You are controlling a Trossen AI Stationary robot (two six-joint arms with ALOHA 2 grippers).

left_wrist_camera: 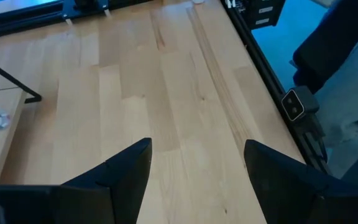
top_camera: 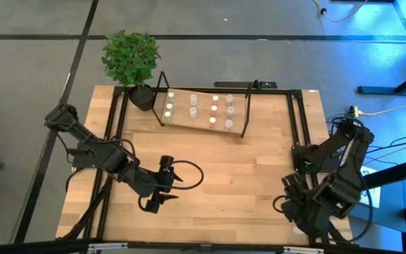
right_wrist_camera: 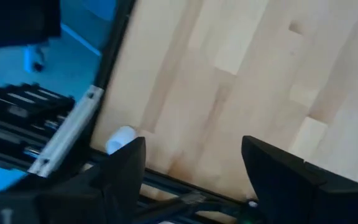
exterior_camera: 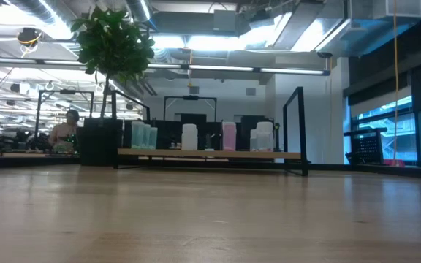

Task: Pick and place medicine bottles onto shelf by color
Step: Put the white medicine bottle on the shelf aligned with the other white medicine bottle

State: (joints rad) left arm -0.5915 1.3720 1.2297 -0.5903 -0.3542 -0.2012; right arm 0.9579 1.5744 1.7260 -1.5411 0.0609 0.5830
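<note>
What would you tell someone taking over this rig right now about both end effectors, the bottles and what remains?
Left end effector: open, empty, over the bare front-left of the table.
Right end effector: open, empty, parked at the front-right table edge.
Medicine bottles: all but one of those visible stand on the shelf at the back, beside the plant; a white one is loose on the table at the front-right edge.
Done: placement looks finished but for that one. Left: shelve it and check the color grouping, which cannot be confirmed from here.

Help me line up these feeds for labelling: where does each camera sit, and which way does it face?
High view: overhead, straight down on the table, both arms, left gripper open.
Low view: at tabletop height, level toward the shelf; no arm shows.
Left wrist view: past its open fingers, over bare wood.
Right wrist view: right gripper open at the table edge.
Shared: high and low views both show the shelf, bottles and plant.
</note>
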